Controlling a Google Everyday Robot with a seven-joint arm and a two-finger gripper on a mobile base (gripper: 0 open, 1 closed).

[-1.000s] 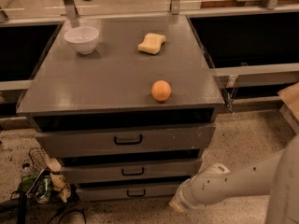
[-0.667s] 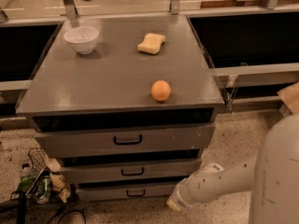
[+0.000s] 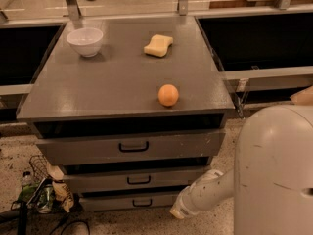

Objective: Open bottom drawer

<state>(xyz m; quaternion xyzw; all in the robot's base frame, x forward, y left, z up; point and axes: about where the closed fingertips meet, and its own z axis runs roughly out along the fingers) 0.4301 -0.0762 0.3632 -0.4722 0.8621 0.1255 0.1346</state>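
The bottom drawer is the lowest and thinnest of three grey fronts on the cabinet, and it sits closed with its small black loop handle near the middle. My gripper hangs low at the end of the white forearm, just right of that drawer's right end and close to the floor. It is a short way right of the handle and not on it. The middle drawer and top drawer are also closed.
On the cabinet top sit a white bowl, a yellow sponge and an orange. A bottle, a bag and cables clutter the floor at lower left. My bulky white arm housing fills the lower right.
The gripper end has slid a little left toward the bottom drawer's right end. The big white arm housing has swung further into view on the right.
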